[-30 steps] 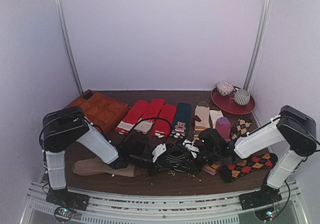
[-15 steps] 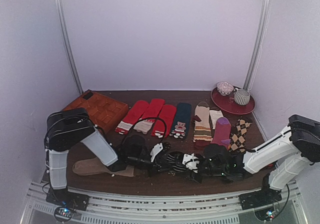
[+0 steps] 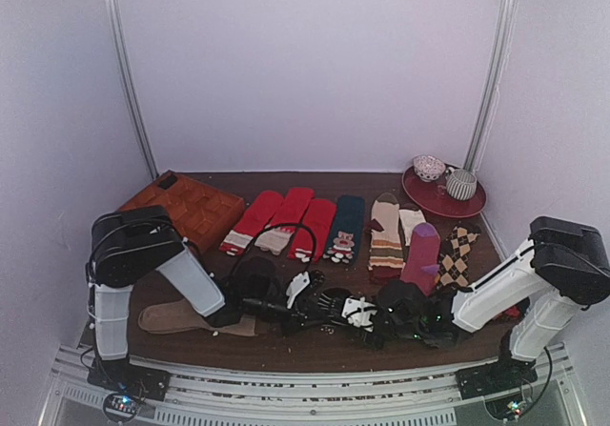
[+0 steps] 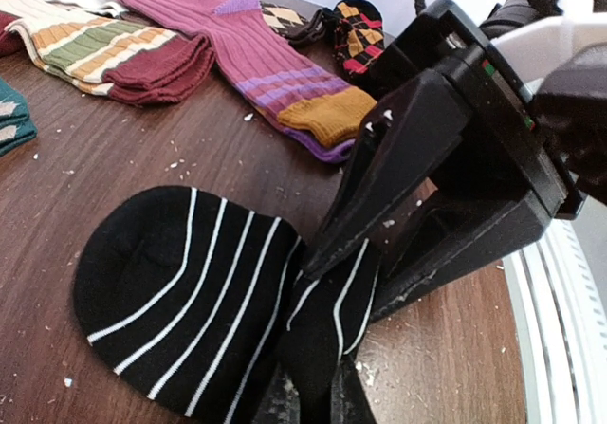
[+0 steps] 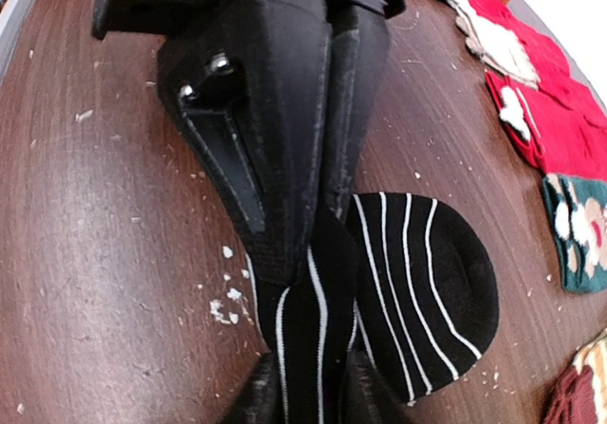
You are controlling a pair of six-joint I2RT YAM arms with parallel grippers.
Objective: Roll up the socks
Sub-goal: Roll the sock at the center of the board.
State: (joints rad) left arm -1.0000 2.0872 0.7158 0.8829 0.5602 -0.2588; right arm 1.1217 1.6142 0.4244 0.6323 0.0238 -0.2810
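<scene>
Left wrist view was filled by the black striped sock (image 4: 180, 291), flat on the table (image 4: 95, 158) at front centre, its bunched end clamped by both left fingers (image 5: 256, 139) and right fingers (image 4: 417, 149); rolling was judged barely begun.

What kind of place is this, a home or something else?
Probably a robot test cell, not a home: white walls enclose a brown table, the left arm and right arm stand on a metal rail, assorted socks lie in a row, and both jaws hold a black striped sock.
</scene>
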